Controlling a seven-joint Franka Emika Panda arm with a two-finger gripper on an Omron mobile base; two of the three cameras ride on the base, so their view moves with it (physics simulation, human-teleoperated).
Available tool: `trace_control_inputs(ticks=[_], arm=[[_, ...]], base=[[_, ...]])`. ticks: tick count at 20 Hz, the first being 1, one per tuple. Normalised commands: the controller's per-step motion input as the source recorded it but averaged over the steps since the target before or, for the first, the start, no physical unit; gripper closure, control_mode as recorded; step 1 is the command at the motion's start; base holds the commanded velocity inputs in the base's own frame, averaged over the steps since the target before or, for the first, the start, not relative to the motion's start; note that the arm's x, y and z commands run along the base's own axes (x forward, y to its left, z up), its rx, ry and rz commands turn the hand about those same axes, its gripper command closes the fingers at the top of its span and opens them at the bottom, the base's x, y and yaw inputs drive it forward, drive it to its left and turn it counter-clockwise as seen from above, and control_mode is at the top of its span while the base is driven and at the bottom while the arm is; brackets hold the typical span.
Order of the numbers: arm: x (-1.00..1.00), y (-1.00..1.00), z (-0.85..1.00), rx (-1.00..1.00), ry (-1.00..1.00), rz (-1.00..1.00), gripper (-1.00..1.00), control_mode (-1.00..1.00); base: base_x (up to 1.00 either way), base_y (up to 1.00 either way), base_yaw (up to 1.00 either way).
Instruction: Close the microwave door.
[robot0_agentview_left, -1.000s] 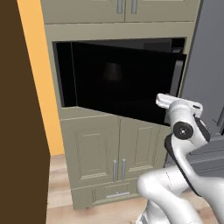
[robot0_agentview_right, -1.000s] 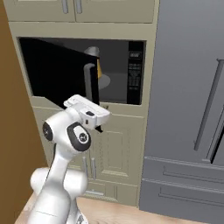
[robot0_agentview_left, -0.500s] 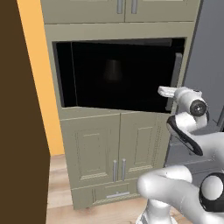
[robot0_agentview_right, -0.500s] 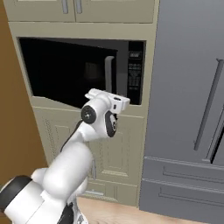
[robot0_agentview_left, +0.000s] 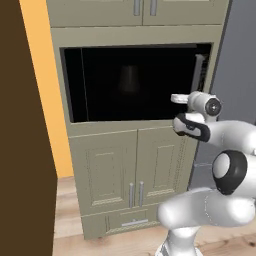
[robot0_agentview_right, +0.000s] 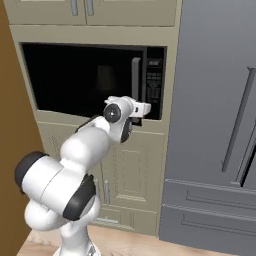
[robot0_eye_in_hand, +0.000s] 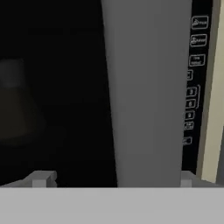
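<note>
The gripper (robot0_agentview_right: 144, 109) is hovering right at the front of the microwave door (robot0_agentview_right: 80, 80), level with the door's lower part. In the hand view its two finger tips (robot0_eye_in_hand: 41, 178) are standing wide apart, one on either side of the door's vertical grey bar handle (robot0_eye_in_hand: 146, 92), with nothing held; whether they are touching the door cannot be told from here. The door is still slightly ajar, its handle side standing out from the frame, with its dark glass stretching away to the gripper's left.

Just to the right of the gripper the control panel (robot0_agentview_right: 154, 82) with its pale buttons is running down the microwave's edge, and past that a beige frame strip (robot0_eye_in_hand: 212, 100) is showing. Further right the grey refrigerator (robot0_agentview_right: 220, 125) is standing with its long slanted handles. Below the gripper are the beige lower cabinet doors (robot0_agentview_left: 132, 170) with small silver handles, and above it the upper cabinet doors (robot0_agentview_right: 82, 10), cut off by the picture's top edge. Far to the left a dark brown panel (robot0_agentview_left: 22, 150) is blocking that side of the left base view.

Behind the glass a faint pale shape (robot0_agentview_left: 129, 80) is showing, too dim to identify. The button markings are too blurred to read.
</note>
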Motion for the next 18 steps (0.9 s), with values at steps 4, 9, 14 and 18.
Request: trace_control_inputs(ticks=[4, 9, 14, 18], arm=[[0.72, -0.26, 0.03, 0.00, 0.10, 0.09, -1.00, -1.00], [0.63, -0.24, 0.00, -0.01, 0.09, 0.04, -1.00, -1.00], [0.51, -0.21, 0.00, 0.00, 0.01, 0.03, -1.00, -1.00], [0.56, -0.03, 0.00, -0.04, 0.06, 0.00, -1.00, -1.00]], base=[[0.00, 0.00, 0.00], [0.00, 0.00, 0.00], [0.00, 0.00, 0.00], [0.00, 0.00, 0.00]])
